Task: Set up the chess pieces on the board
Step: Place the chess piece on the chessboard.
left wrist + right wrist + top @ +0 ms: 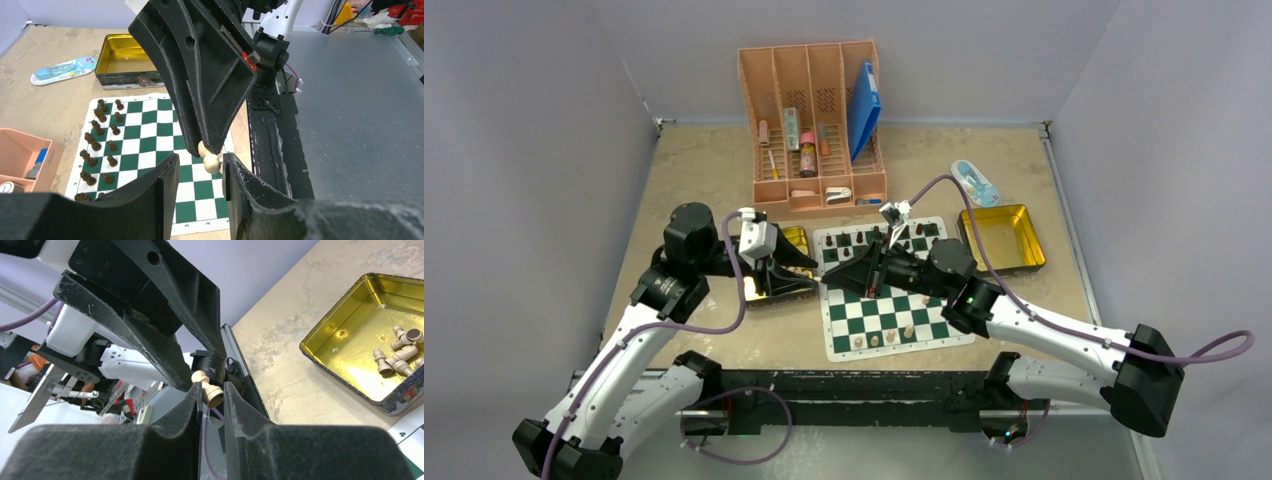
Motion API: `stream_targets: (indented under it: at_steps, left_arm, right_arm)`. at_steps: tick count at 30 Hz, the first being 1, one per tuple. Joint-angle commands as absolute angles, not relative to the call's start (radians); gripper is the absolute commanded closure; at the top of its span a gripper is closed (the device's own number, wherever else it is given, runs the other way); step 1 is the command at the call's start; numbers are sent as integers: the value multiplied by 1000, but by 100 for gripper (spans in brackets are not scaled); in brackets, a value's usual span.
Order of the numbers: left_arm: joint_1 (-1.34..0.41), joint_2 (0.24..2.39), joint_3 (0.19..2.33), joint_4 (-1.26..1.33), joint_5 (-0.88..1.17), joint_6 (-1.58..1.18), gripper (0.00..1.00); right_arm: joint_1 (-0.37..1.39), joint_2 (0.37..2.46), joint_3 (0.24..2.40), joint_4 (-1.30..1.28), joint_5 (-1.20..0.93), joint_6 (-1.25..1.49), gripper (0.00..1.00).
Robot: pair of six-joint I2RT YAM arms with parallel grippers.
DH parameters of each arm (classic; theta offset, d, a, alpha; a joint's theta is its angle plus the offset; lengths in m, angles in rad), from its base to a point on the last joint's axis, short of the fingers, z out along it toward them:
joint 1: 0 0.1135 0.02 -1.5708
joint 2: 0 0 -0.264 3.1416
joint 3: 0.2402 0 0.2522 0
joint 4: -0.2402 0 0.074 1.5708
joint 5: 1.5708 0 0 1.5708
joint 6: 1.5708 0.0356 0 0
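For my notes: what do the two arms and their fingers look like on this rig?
The left arm and right arm have white links with black joints and bases. A purple cable loops along each. The fingers are matte black, wedge-shaped, scuffed whitish at the edges.

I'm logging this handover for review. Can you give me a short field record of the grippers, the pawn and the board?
right gripper: shut on pale pawn
left gripper: open, fingers either side of that pawn
place: by the left edge of the board
dark pieces: standing along the far rows
pale pieces on board: a few, near row
spare pale pieces: lying in gold tin
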State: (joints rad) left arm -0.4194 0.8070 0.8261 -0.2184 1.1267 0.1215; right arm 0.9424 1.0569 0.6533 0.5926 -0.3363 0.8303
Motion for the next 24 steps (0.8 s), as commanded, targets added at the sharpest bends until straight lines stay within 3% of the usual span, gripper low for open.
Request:
stream_targets:
  at_steps: [1,24]
  left_arm:
    - [-420,807,840,-222,1150,165,65]
    - [-420,854,893,-359,1125,241,70]
  right_arm:
    - [945,1057,680,658,-370,844,100]
    - [944,1082,690,612,-319,834,100]
